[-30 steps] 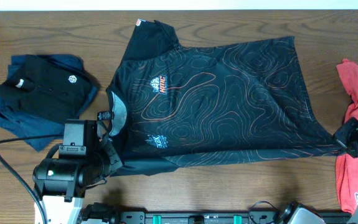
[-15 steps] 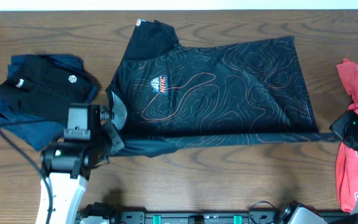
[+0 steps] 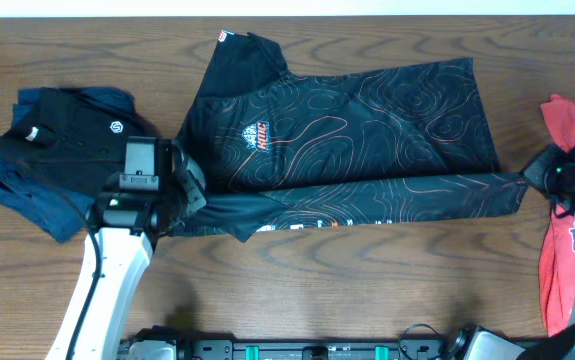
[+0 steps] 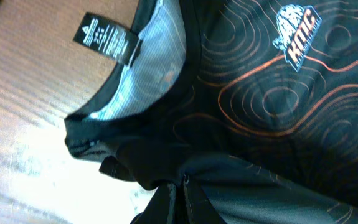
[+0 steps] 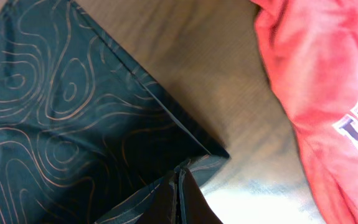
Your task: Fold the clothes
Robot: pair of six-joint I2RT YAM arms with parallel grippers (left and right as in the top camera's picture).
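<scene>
Jersey: spread across the middle of the table, collar to the left, hem to the right. Near long edge doubled over onto the body, forming a narrow band with white lettering showing on it.

Left end of that band: pinched in the left gripper, just beside the collar. Seen from the left wrist, fingers pressed together on a bunched fold of black cloth, with the neck label and the orange-and-white logo lying beyond them.

Right end of the band: pinched in the right gripper at the hem corner. Seen from the right wrist, fingers closed tight on the pointed corner, contour-lined cloth fanning away to the left.

Band stretched fairly straight between the two grippers.

Red T-shirt: crumpled at the right table edge, near the right gripper but apart from the jersey.

Navy pile: at far left, just beside the left gripper.
</scene>
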